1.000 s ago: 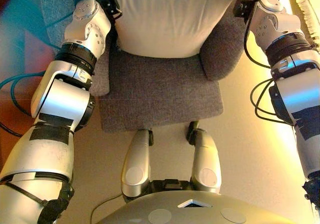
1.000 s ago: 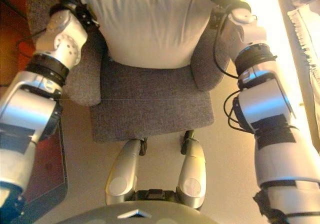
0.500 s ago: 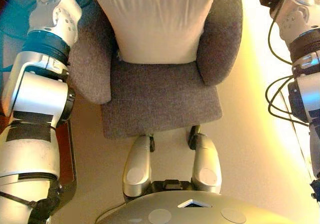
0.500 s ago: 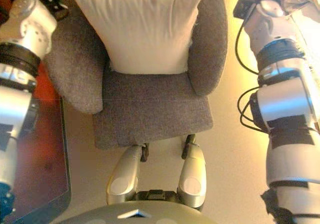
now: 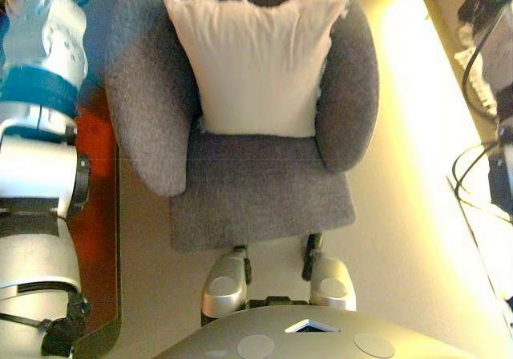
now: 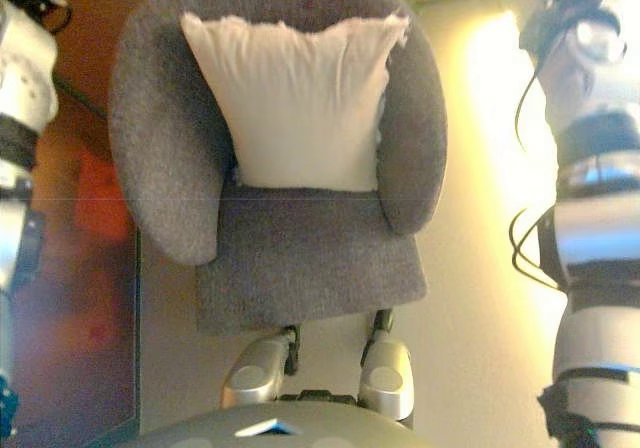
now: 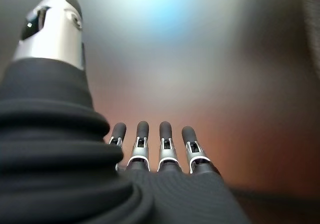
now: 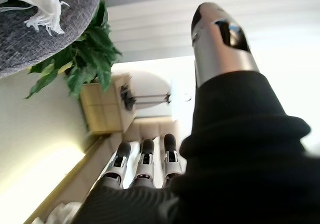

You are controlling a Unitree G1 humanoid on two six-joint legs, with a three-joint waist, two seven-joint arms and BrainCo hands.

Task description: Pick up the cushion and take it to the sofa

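Observation:
A white cushion with fringed edges leans upright against the back of a grey armchair, its lower edge on the seat. It also shows in the right eye view. No hand touches it. My left hand is off to the chair's left, fingers straight and empty. My right hand is off to the chair's right, fingers straight and empty. A corner of the cushion's fringe and the chair's rim show in the right wrist view.
A dark red-brown low table stands left of the chair. A green plant beside a light wooden nightstand stands behind the chair. A white fringed cloth lies at the right edge.
Both arms have drawn away from the cushion and swung outward to either side. The cushion now rests free in the chair. The view has shifted, showing more of the chair's back.

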